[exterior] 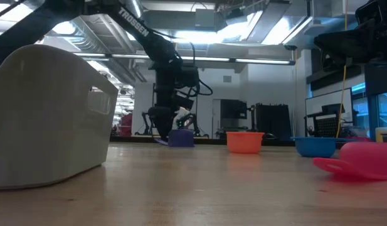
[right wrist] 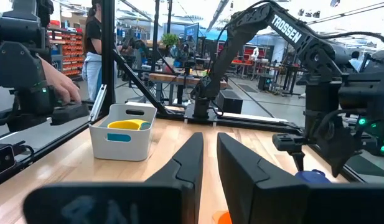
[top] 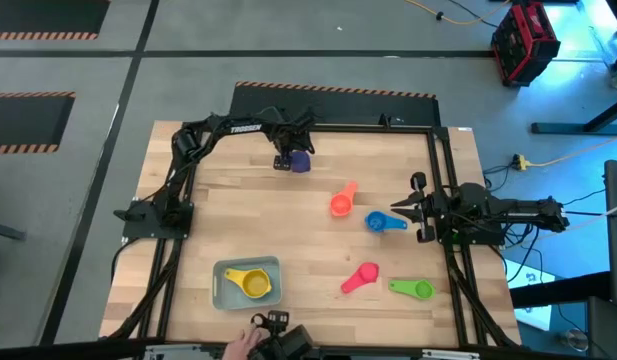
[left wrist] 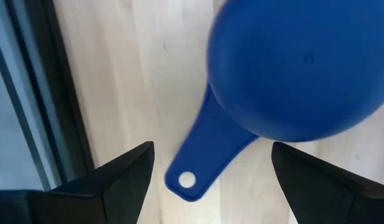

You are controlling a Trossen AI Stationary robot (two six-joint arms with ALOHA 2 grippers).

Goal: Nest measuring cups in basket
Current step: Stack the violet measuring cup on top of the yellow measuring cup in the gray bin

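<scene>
A purple measuring cup (top: 301,160) (left wrist: 304,68) rests on the table near the far edge, its rounded bottom up and its handle (left wrist: 207,152) flat on the wood. My left gripper (top: 285,160) (left wrist: 213,152) points down over it, open, one finger on each side of the handle and clear of it. The pale basket (top: 226,290) (right wrist: 123,142) stands near the front edge with a yellow cup (top: 254,284) in it. Orange (top: 341,201), blue (top: 380,222), pink (top: 361,277) and green (top: 414,289) cups lie on the table's right half. My right gripper (top: 398,208) (right wrist: 209,165) waits at the right edge, slightly open and empty.
A dark frame rail (left wrist: 51,93) runs along the table's far edge, close to the left gripper. A person's hand (top: 244,341) rests on a dark device at the near edge, just in front of the basket. Bare wood lies between the purple cup and the basket.
</scene>
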